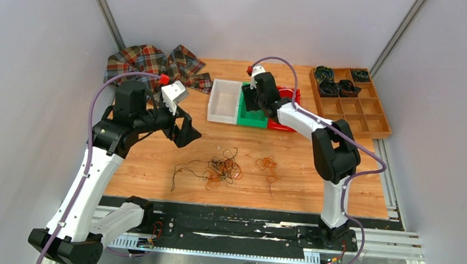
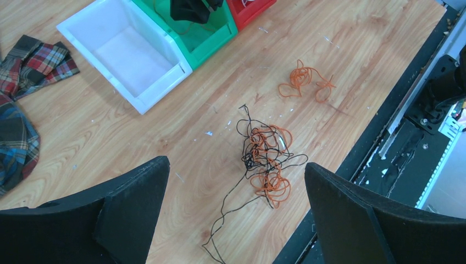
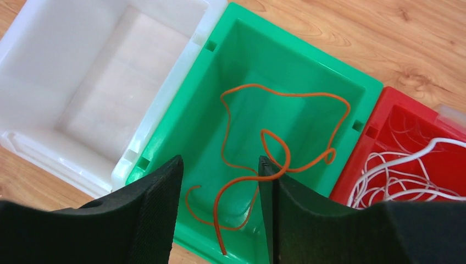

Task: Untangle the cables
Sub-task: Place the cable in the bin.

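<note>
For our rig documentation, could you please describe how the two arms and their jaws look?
Both the left arm and right arm have white links, black joints and a purple cable looping alongside. Small red parts sit near the wrists. The jaws are broad, matte-black wedges.

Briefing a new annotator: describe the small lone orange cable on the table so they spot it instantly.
Start at the wooden table. Near its middle lies a black-and-orange tangle; the cable sits just apart from it, to its right in the top view. Unlike the tangle, it is small and all orange.
</note>
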You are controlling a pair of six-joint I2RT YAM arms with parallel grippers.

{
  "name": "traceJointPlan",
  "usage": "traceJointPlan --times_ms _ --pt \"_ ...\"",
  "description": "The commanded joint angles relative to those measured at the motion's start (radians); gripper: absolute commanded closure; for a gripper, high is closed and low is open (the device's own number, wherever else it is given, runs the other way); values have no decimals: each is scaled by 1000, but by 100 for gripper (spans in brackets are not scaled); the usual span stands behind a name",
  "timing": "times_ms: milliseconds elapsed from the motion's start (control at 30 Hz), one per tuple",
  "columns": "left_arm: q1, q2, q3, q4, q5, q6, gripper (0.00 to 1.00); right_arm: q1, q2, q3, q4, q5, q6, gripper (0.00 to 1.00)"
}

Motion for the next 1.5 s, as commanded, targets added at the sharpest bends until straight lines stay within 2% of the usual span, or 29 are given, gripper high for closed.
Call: traceJointPlan --times_ms 0,300,467,667,833,933,1033,1233,1467 --pt "4 -17 21 4 14 14 2 -18 -91 -11 -22 3 18 47" --pt "4 -19 19 4 5 16 2 -27 -199 0 -28 -82 63 50" --pt "4 -24 20 2 8 16 2 -32 -141 75 -95 -95 58 49" --pt "4 -29 17 0 7 31 2 -31 -90 93 -153 -224 94 53" --pt "4 -26 17 0 6 35 2 -69 16 241 -348 -423 230 52" --pt "4 -26 17 -1 6 37 2 -108 74 325 -435 -600 343 45" --pt "4 -28 16 0 10 36 2 -122 108 399 -533 -704 386 39" --pt "4 -29 16 0 9 37 2 -131 91 360 -615 -813 409 36" --pt "4 -35 14 0 7 43 2 -141 77 213 -653 -974 379 34"
